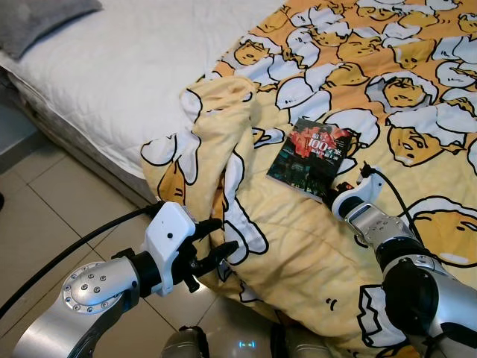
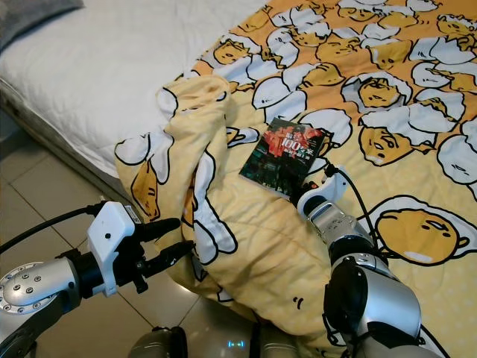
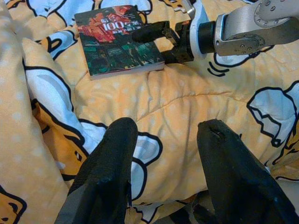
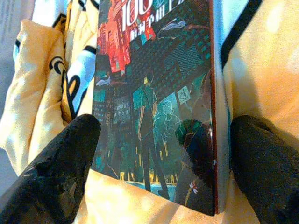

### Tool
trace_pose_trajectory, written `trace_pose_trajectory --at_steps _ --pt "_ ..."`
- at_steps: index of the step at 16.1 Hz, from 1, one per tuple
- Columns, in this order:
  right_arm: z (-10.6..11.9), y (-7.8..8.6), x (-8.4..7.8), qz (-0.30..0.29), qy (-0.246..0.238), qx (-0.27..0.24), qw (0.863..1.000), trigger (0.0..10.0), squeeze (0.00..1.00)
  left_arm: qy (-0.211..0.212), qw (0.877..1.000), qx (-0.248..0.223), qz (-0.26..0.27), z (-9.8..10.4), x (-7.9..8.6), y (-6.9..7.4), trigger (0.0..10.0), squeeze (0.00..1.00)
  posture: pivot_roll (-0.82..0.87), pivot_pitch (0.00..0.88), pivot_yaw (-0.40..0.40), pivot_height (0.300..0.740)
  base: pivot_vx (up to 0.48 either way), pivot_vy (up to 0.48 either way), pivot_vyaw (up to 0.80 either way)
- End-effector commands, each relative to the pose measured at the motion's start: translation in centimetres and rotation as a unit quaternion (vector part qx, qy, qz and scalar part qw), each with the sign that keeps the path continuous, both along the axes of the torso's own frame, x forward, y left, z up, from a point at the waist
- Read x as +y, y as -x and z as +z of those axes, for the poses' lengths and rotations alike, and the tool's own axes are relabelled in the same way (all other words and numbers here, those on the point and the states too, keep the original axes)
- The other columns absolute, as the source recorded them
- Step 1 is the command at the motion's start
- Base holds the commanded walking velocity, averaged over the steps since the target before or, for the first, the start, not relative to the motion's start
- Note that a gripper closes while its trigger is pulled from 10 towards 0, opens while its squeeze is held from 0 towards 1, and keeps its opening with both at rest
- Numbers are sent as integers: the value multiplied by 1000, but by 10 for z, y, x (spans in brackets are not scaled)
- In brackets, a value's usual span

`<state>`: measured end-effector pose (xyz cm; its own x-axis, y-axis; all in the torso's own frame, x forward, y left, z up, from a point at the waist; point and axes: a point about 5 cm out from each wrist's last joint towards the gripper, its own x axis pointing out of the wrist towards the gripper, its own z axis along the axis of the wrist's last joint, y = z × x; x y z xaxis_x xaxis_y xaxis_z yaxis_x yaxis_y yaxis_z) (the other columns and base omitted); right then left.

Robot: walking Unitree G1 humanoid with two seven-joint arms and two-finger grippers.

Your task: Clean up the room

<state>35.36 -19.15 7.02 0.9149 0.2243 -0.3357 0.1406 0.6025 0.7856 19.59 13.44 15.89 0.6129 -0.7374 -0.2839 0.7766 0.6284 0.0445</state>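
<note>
Beige floor tiles [image 1: 45, 209] ran beside a bed [image 1: 112, 74] with a white quilted mattress, and a yellow blanket [image 1: 313, 246] printed with cartoon eggs lay bunched across it. We saw a book [image 1: 313, 153] with a dark red and teal cover lying flat on the blanket, just beyond the rumpled fold. Our right end effector [image 4: 161, 154] was at the book's near edge, its two black fingers [image 4: 56, 168] spread on either side of the cover, not closed on it. Our left end effector [image 1: 216, 250] hovered at the blanket's hanging edge, well apart from the book, fingers open with nothing between them. Behind the book, a grey pillow [image 1: 37, 22] sat at the bed's far corner
</note>
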Motion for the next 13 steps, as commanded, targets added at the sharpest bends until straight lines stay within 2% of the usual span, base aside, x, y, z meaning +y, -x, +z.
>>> trace_pose_trajectory --at_steps 1,4,9,10,13 --pt "-5 3 9 2 -50 12 999 10000 0 5 1000 -6 -2 4 -3 3 10000 0 51 230 20 740 0 0 0" --pt "1 1 16 4 -132 -11 991 10000 0 11 1000 -6 5 4 -3 4 10000 0 51 229 13 740 0 0 0" --pt "2 2 25 30 -158 -23 987 10000 0 16 1000 -8 6 6 -5 2 10000 0 53 227 16 740 0 0 0" --pt "-6 6 32 42 -131 -6 990 10000 0 14 1000 -7 8 5 -5 2 10000 0 61 228 19 740 0 0 0" --pt "-12 8 38 37 -128 8 991 10000 0 9 1000 -5 9 5 -3 3 10000 0 76 231 23 740 0 0 0"
